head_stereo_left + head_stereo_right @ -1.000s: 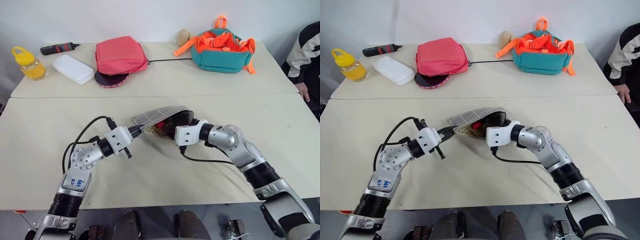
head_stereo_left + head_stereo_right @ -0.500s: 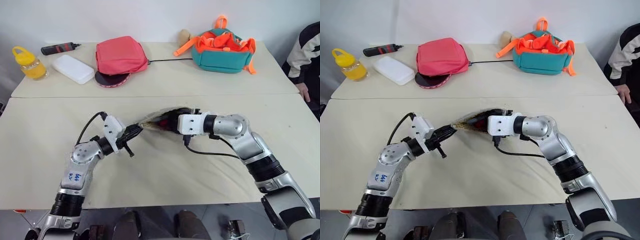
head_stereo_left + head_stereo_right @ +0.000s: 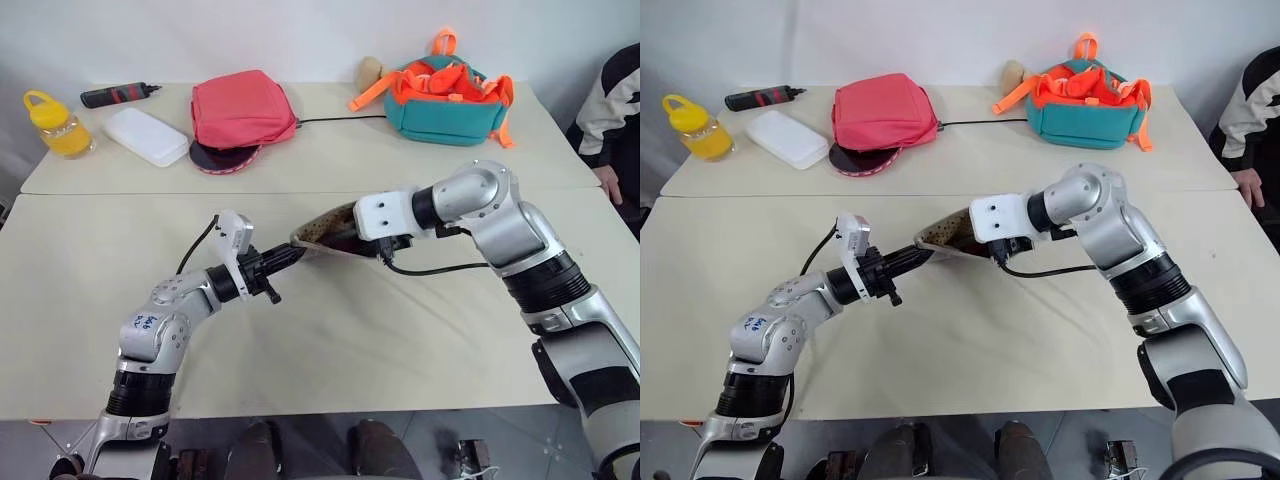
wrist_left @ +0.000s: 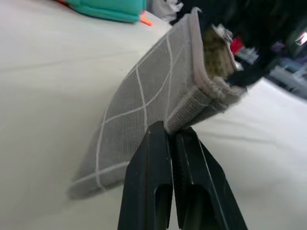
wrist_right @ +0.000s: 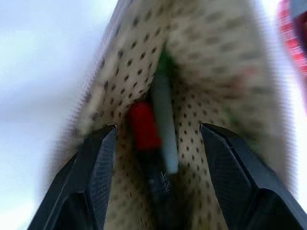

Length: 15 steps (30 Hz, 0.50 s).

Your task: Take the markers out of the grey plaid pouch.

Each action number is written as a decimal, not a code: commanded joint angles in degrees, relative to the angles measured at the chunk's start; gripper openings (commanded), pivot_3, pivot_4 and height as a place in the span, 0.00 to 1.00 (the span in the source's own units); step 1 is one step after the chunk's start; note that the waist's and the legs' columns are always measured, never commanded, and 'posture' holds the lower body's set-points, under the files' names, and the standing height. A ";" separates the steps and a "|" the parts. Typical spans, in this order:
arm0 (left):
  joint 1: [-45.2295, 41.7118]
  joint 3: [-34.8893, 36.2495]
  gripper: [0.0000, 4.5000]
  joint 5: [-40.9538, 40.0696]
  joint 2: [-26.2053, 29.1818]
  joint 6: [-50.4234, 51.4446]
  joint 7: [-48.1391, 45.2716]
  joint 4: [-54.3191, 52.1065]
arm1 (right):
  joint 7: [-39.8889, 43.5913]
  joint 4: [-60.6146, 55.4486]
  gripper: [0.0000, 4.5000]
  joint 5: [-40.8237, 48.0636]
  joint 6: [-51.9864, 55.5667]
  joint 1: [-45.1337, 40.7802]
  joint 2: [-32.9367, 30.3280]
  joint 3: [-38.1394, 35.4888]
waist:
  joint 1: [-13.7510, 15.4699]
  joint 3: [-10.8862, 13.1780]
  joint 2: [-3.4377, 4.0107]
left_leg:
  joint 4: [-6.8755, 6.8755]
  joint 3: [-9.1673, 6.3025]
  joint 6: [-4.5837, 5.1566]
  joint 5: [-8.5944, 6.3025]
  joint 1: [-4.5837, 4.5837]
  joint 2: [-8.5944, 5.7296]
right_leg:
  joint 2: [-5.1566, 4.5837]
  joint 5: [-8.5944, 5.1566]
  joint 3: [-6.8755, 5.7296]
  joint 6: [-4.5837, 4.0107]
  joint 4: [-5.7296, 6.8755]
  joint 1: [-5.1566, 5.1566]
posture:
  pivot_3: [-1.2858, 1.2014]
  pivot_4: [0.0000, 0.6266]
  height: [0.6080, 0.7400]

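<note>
The right gripper [image 3: 962, 240] has its fingertips hidden inside the mouth of the grey plaid pouch [image 3: 945, 238], so the head views do not show what they touch. In the right wrist view, the markers [image 5: 153, 125] lie blurred against the dotted lining; their lower ends fade into shadow. A person's sleeve [image 3: 612, 100] is cut off by the picture's right edge. A small beige object [image 3: 370, 71] sits half hidden behind the teal backpack [image 3: 440, 105].
</note>
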 commanded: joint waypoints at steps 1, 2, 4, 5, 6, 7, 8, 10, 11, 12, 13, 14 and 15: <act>0.13 1.37 0.00 -5.06 -1.15 3.86 0.89 -5.10 | 0.24 -2.03 0.64 -1.00 -0.93 -0.27 -0.53 -0.04 | -0.10 0.00 0.00 | -0.01 0.00 0.00 0.00 0.00 -0.01 | 0.03 0.00 0.00 0.00 -0.01 0.02 | 0.52 0.24 1.00; 0.17 1.74 0.00 -6.34 -1.47 5.18 1.21 -5.59 | 0.18 -1.94 0.64 -1.82 -1.75 -0.20 -0.90 0.28 | -0.12 0.00 0.00 | -0.01 0.00 0.00 0.00 0.01 -0.01 | 0.04 0.00 0.00 0.00 0.00 0.03 | 0.52 0.24 1.00; 0.31 1.93 0.00 -8.00 -1.50 7.04 1.00 -6.24 | -0.37 -1.67 0.64 -2.42 -2.21 0.00 -0.52 0.23 | -0.15 0.00 0.00 | 0.00 0.00 0.00 0.00 0.01 -0.02 | 0.06 0.00 0.00 0.00 0.01 0.05 | 0.52 0.24 1.00; 0.38 1.86 0.00 -7.96 -1.40 7.25 0.99 -6.36 | -0.55 -1.60 0.64 -2.54 -1.99 0.15 -0.09 0.20 | -0.18 0.00 0.00 | 0.01 0.00 0.00 0.00 0.01 -0.03 | 0.06 0.00 0.01 0.00 0.00 0.06 | 0.52 0.24 1.00; 0.41 1.75 0.00 -7.72 -1.37 7.25 1.02 -6.27 | -0.72 -1.60 0.64 -2.88 -2.23 0.66 0.14 0.46 | -0.23 0.00 0.00 | 0.03 0.00 0.00 0.00 0.01 -0.05 | 0.06 0.00 0.01 0.00 0.01 0.07 | 0.52 0.24 1.00; 0.44 1.67 0.00 -7.45 -1.37 7.16 1.07 -6.11 | -0.98 -1.54 0.64 -3.26 -2.46 1.17 0.34 0.74 | -0.25 0.00 0.00 | 0.05 0.00 0.00 0.00 0.01 -0.08 | 0.09 0.00 0.01 0.00 0.00 0.09 | 0.52 0.24 1.00; 0.55 1.47 0.00 -6.96 -1.46 6.82 1.09 -5.86 | -1.77 -0.90 0.64 -4.31 -3.33 1.89 0.19 1.25 | -0.30 0.00 0.00 | 0.06 -0.01 0.00 0.00 0.02 -0.07 | 0.10 0.00 0.01 0.00 0.00 0.10 | 0.52 0.24 1.00; 0.75 1.13 0.00 -6.20 -1.51 6.22 1.01 -5.63 | -2.81 0.02 0.64 -5.58 -4.28 2.59 -0.19 1.83 | -0.42 0.00 0.00 | 0.05 0.00 0.00 0.00 0.02 -0.07 | 0.11 0.00 0.02 0.00 0.00 0.09 | 0.52 0.24 1.00; 0.88 0.94 0.00 -5.78 -1.47 5.89 1.00 -5.53 | -3.14 0.42 0.64 -5.99 -4.64 2.79 -0.36 1.91 | -0.45 0.00 0.00 | 0.05 -0.02 0.00 0.00 0.02 -0.07 | 0.11 0.00 0.01 0.00 -0.01 0.11 | 0.52 0.24 1.00; 1.00 0.87 0.00 -5.55 -1.49 5.67 1.02 -5.43 | -3.35 0.69 0.59 -6.21 -4.85 2.95 -0.40 1.84 | -0.54 0.00 -0.01 | 0.04 -0.02 0.00 0.00 0.02 -0.07 | 0.12 0.00 0.01 0.00 -0.04 0.11 | 0.52 0.24 1.00; 1.13 0.80 0.00 -5.34 -1.52 5.44 1.04 -5.36 | -3.53 0.96 0.55 -6.58 -5.31 3.27 -0.55 1.91 | -0.64 0.00 -0.01 | 0.04 -0.01 0.00 0.00 0.02 -0.08 | 0.11 0.00 0.02 0.00 -0.04 0.11 | 0.52 0.24 1.00; 1.22 0.79 0.00 -5.20 -1.60 5.30 1.09 -5.31 | -3.64 1.18 0.50 -6.90 -5.77 3.56 -0.67 2.01 | -0.76 0.00 -0.01 | 0.04 -0.01 0.00 0.00 0.02 -0.08 | 0.11 0.00 0.02 0.00 -0.05 0.11 | 0.52 0.24 1.00; 1.37 0.87 0.00 -5.20 -1.70 5.27 1.23 -5.40 | -3.83 1.33 0.45 -7.24 -6.23 3.97 -0.66 2.12 | -0.85 0.00 -0.01 | 0.04 -0.01 0.00 0.00 0.02 -0.08 | 0.12 0.00 0.02 0.00 -0.04 0.12 | 0.52 0.24 1.00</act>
